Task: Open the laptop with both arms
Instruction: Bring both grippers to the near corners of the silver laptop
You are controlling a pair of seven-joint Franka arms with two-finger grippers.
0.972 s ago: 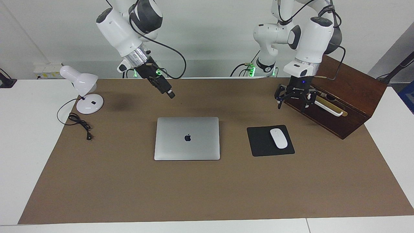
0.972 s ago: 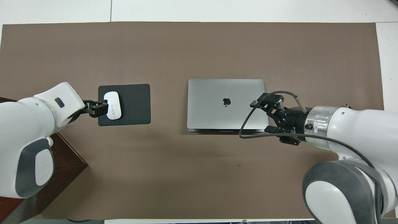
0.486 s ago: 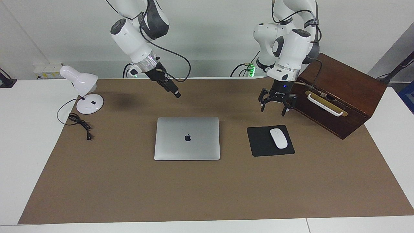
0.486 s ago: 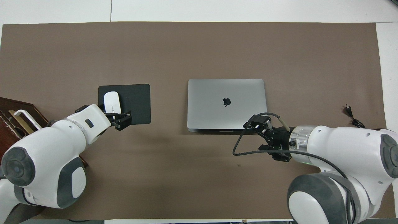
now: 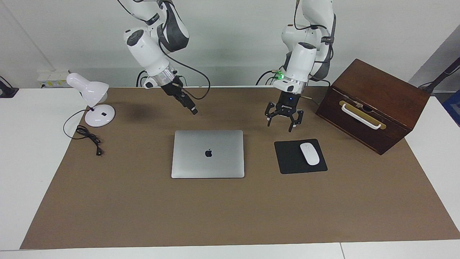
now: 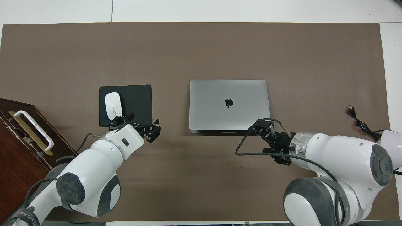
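The silver-grey laptop (image 5: 207, 154) lies closed on the brown mat, its dark apple logo up; it also shows in the overhead view (image 6: 229, 105). My right gripper (image 5: 193, 110) hangs in the air, open and empty, over the corner of the laptop nearest the robots, toward the right arm's end (image 6: 262, 124). My left gripper (image 5: 280, 126) is open and empty, fingers pointing down. It (image 6: 138, 126) hangs over the mat beside the robot-side edge of the mouse pad, at the corner toward the laptop. Neither gripper touches the laptop.
A black mouse pad (image 5: 291, 162) with a white mouse (image 5: 309, 153) lies beside the laptop toward the left arm's end. A dark wooden box (image 5: 373, 104) with a white handle stands at that end. A white desk lamp (image 5: 91, 97) and its cord (image 5: 88, 136) are at the right arm's end.
My left gripper has swung away from the front of the wooden box toward the laptop and come lower. My right gripper has drawn back from over the lid to its robot-side corner.
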